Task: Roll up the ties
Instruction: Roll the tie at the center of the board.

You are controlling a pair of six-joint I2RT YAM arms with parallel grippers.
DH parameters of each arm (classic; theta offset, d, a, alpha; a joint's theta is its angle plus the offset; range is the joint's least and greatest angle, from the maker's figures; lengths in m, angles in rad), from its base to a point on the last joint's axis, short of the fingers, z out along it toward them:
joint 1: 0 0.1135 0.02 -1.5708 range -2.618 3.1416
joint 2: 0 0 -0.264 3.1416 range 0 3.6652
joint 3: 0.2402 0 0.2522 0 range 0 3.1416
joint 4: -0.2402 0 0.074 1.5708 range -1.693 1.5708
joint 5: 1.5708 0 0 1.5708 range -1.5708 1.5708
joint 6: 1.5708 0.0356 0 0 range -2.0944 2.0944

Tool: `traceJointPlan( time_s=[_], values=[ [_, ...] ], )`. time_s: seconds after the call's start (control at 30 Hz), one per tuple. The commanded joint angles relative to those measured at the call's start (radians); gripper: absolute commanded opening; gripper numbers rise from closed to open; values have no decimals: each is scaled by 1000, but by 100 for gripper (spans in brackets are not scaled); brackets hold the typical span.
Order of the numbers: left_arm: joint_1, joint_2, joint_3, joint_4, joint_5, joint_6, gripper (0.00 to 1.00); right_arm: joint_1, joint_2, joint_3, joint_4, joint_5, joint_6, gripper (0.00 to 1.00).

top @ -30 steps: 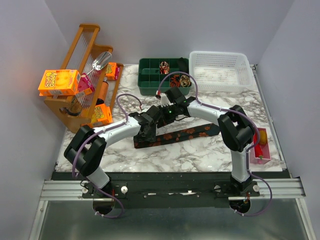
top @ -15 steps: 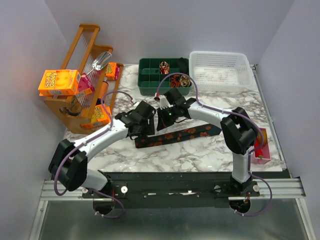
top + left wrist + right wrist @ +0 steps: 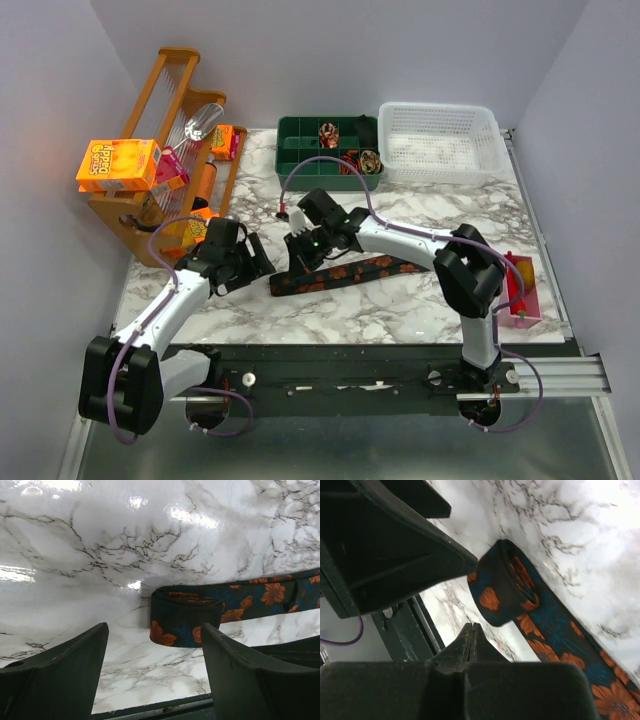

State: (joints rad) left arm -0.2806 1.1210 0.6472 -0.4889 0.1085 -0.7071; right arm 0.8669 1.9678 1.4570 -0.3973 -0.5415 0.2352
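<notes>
A dark tie with orange flowers (image 3: 360, 271) lies flat across the marble table, its left end folded into a short flat roll (image 3: 186, 614), which also shows in the right wrist view (image 3: 502, 582). My left gripper (image 3: 254, 262) is open and empty, just left of that rolled end; its fingers (image 3: 65, 670) stand apart over bare marble. My right gripper (image 3: 299, 250) is shut on nothing, its closed fingertips (image 3: 472, 630) just short of the roll. Several coiled ties (image 3: 349, 160) sit in the green organiser (image 3: 300, 160).
A white basket (image 3: 440, 150) stands at the back right. A wooden rack (image 3: 165, 120) with an orange box (image 3: 118, 163) stands at the left. A pink tray (image 3: 525, 305) sits at the right edge. The table's front edge lies close below the left gripper.
My left arm has pulled back to the left, off the tie's end, and is open. My right gripper has moved left and forward along the tie to its rolled end.
</notes>
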Motion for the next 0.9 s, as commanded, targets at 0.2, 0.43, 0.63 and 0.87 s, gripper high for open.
traceJointPlan(
  time_s=[0.2,0.43,0.63,0.87],
  values=[
    [69,-52,-107,182,220,1,85,14,112,91,-12,34,0,0],
    [69,-30,-168,274,258,-8,83,9,129,74,-23,109,-13,0],
    [69,5,-238,424,318,-38,79,-15,132,39,-23,114,-19,0],
    [69,57,-276,553,355,-46,73,-42,141,14,-20,92,-25,0]
  ],
)
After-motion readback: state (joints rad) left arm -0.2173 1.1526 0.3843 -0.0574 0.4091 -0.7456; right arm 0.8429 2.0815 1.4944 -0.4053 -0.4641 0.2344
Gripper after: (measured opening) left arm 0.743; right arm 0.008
